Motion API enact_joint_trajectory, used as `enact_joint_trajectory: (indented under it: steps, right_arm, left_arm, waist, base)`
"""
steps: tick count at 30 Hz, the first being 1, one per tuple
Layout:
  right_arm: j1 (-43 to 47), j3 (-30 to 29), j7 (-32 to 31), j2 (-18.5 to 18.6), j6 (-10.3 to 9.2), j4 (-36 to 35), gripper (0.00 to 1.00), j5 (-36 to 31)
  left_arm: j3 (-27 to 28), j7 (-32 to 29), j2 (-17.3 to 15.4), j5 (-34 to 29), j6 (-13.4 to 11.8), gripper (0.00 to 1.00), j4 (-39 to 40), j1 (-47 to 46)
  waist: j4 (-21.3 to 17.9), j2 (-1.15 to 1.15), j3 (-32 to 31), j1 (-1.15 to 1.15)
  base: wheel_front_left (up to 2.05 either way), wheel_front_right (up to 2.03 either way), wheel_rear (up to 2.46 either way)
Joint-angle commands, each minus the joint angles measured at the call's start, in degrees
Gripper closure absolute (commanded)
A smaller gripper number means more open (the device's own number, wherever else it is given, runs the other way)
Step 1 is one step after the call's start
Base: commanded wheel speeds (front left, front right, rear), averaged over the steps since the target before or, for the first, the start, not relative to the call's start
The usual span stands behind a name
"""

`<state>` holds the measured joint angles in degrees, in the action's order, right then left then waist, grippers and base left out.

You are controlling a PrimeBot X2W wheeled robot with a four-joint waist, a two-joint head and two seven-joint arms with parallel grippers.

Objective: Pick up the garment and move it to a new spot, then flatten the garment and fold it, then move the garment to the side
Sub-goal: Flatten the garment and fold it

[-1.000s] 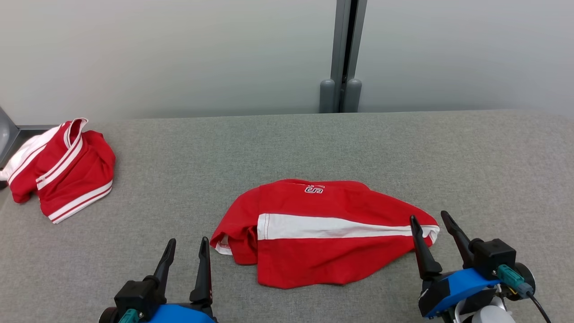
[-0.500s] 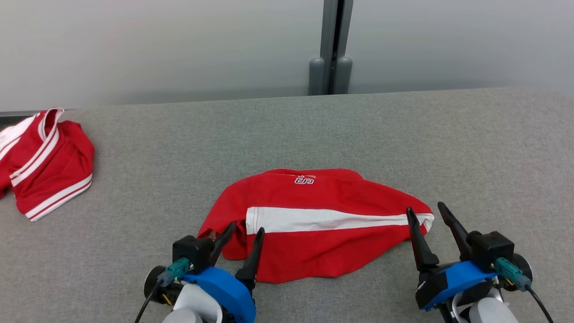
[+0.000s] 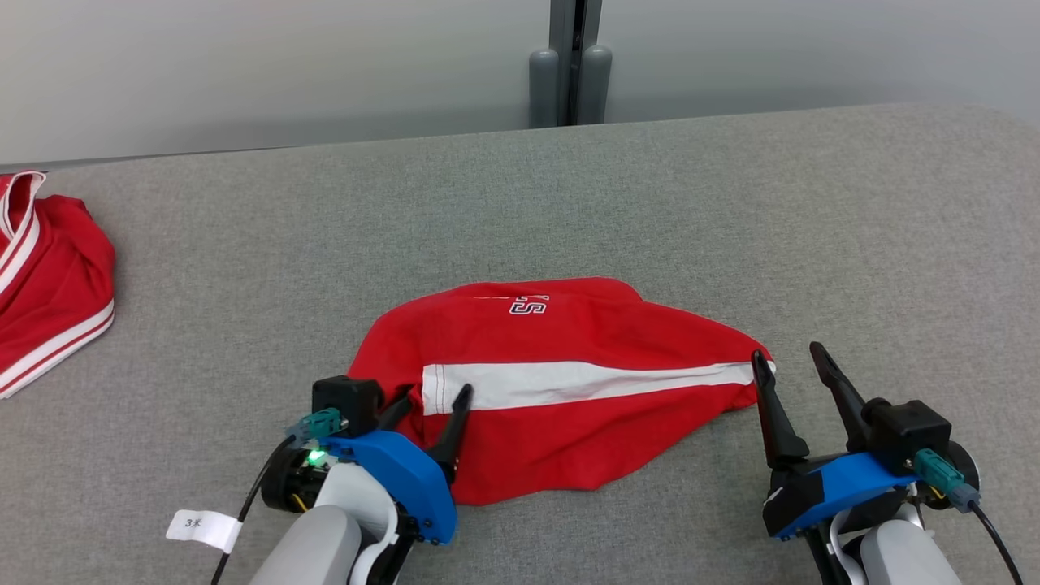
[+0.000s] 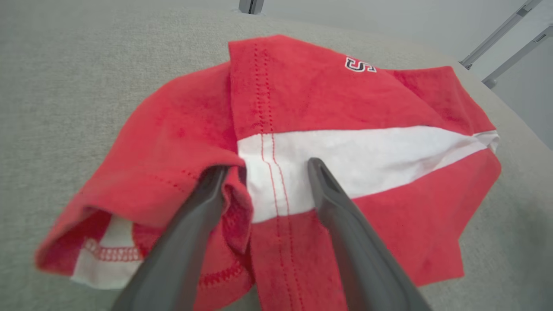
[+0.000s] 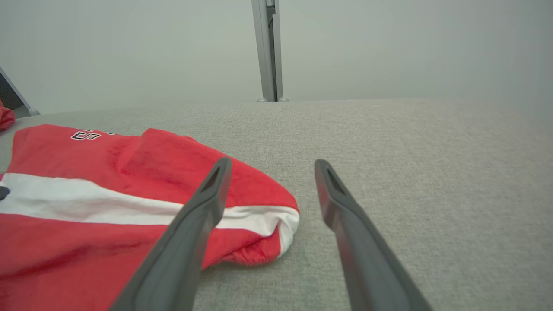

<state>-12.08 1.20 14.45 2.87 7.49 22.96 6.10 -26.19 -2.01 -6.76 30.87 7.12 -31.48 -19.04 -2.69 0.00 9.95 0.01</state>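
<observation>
The garment is red with a white band and lies crumpled in the middle of the grey table. My left gripper is open at its left end. In the left wrist view the left gripper straddles the band's stitched end, one finger tucked against a red fold of the garment and the other over the white. My right gripper is open at the garment's right tip. In the right wrist view the right gripper frames that rounded end of the garment, with no cloth pinched.
A second red-and-white garment lies at the table's left edge. A pale wall with a grey post runs behind the far edge. A white tag hangs on the left arm's cable. Bare grey table surface lies right of the garment and beyond it.
The head camera has tipped down and turned, shifting the whole picture. My left gripper has come forward and right onto the garment's left end. The right gripper stays at the right tip.
</observation>
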Motion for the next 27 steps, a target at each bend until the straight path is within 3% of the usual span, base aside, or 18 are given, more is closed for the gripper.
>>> enact_joint_trajectory:
  steps: [1,8,18,27]
  right_arm:
    - [-0.7,-0.3,0.3,0.0,0.01,-0.2,0.00,-0.2]
    - [-1.0,-0.4,0.6,0.0,0.01,0.2,0.00,-0.1]
    - [-0.8,-0.5,0.7,0.0,0.01,0.3,0.00,-0.1]
    - [-1.3,0.5,0.7,0.0,0.01,0.7,0.00,0.3]
  left_arm:
    - [-0.8,-0.4,0.0,1.0,0.5,0.00,0.5,-1.0]
    - [-4.9,-0.1,-2.6,3.5,0.4,0.00,4.1,-1.2]
    - [-4.7,1.8,-4.4,2.3,-1.3,0.00,10.2,0.1]
    - [-4.3,-0.7,-5.1,3.2,-3.2,0.00,12.3,1.0]
  waist:
    - [0.1,0.00,0.2,-0.01]
    - [0.4,0.00,0.6,-0.01]
    - [0.9,0.00,0.6,-0.01]
    - [0.0,0.00,0.8,-0.01]
  base:
    - [0.00,0.00,0.00]
    - [0.00,0.00,0.00]
    - [0.00,0.00,0.00]
    - [0.00,0.00,0.00]
